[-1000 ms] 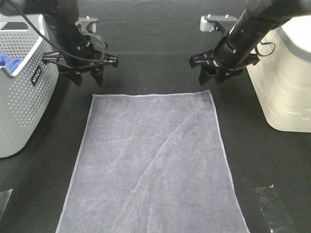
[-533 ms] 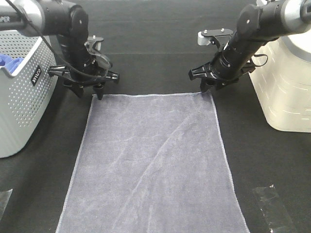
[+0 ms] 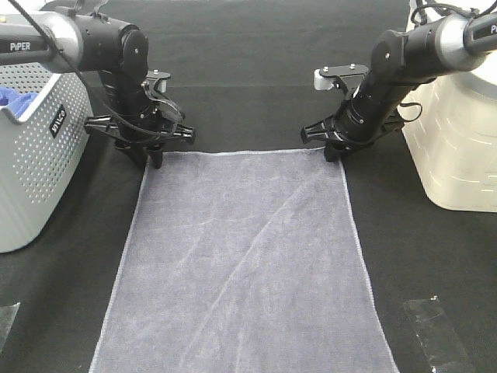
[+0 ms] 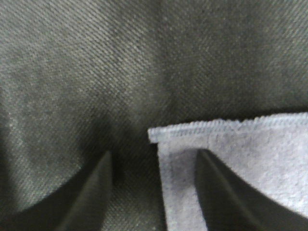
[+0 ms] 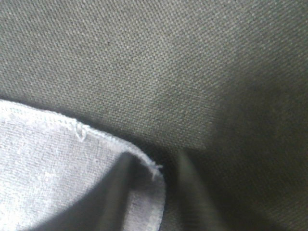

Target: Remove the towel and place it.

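The slate-grey towel (image 3: 241, 264) lies flat on the black table, its long side running toward the front edge. My left gripper (image 3: 155, 158) is down at its far left corner. In the left wrist view the towel (image 4: 240, 163) shows its hemmed corner between the gripper's (image 4: 151, 192) two fingers, which stand apart. My right gripper (image 3: 334, 151) is down at the far right corner. In the right wrist view the towel's (image 5: 48, 168) corner lies in the narrow gap of that gripper (image 5: 154, 192), flat and not pinched.
A grey perforated basket (image 3: 31, 155) stands at the left with a blue cloth (image 3: 12, 97) inside. A white bin (image 3: 458, 132) stands at the right. Clear film scraps (image 3: 435, 326) lie near the front right.
Both grippers have come down from behind the towel onto its two far corners. Their jaws have narrowed. The towel has not moved.
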`<act>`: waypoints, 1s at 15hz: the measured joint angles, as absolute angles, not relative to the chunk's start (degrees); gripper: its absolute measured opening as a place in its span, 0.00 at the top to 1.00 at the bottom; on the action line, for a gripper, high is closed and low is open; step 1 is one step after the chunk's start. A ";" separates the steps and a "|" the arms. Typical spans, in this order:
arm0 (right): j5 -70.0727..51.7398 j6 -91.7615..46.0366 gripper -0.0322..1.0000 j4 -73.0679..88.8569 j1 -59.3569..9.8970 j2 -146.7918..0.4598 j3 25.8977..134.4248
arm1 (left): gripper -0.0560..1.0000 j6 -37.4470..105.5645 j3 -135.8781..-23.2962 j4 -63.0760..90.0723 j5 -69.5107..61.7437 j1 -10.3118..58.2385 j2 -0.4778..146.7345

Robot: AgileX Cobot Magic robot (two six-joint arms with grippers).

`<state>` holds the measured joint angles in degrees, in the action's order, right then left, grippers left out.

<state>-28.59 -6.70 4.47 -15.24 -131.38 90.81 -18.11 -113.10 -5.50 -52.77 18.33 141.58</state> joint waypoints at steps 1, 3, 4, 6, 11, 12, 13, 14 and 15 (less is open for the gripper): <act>-28.71 -6.65 0.95 4.70 -15.24 -131.44 90.81 | 0.84 -18.11 -113.10 -5.84 -52.31 18.33 141.64; -28.82 -6.65 0.97 4.64 -15.24 -131.44 90.81 | 0.94 -18.11 -113.10 -6.59 -52.20 18.33 141.64; -29.05 -6.65 0.97 4.64 -15.24 -131.38 90.87 | 0.94 -18.11 -113.10 -6.99 -52.14 18.45 141.64; -30.60 -6.65 0.97 4.53 -15.24 -131.15 91.62 | 0.95 -18.11 -113.10 -7.51 -52.08 18.51 141.06; -34.32 -2.81 0.97 0.00 -15.30 -129.55 99.47 | 0.95 -18.51 -113.04 -13.12 -48.30 18.33 138.37; -34.61 -2.41 0.97 -0.92 -15.30 -129.20 101.18 | 0.95 -19.19 -113.04 -14.55 -46.93 18.33 137.74; -34.55 -2.23 0.97 -1.38 -15.30 -129.20 102.85 | 0.95 -20.05 -113.04 -15.99 -44.86 18.33 137.17; -34.49 -2.23 0.97 -1.66 -15.30 -129.20 104.05 | 0.95 -20.40 -113.04 -16.79 -42.91 18.33 136.99; -33.52 -2.23 0.97 -2.64 -15.30 -129.20 105.48 | 0.95 -20.51 -113.04 -17.88 -39.94 18.33 136.99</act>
<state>-33.52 -2.23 -2.64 -15.30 -129.20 105.48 -20.51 -113.04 -17.88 -39.94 18.33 136.99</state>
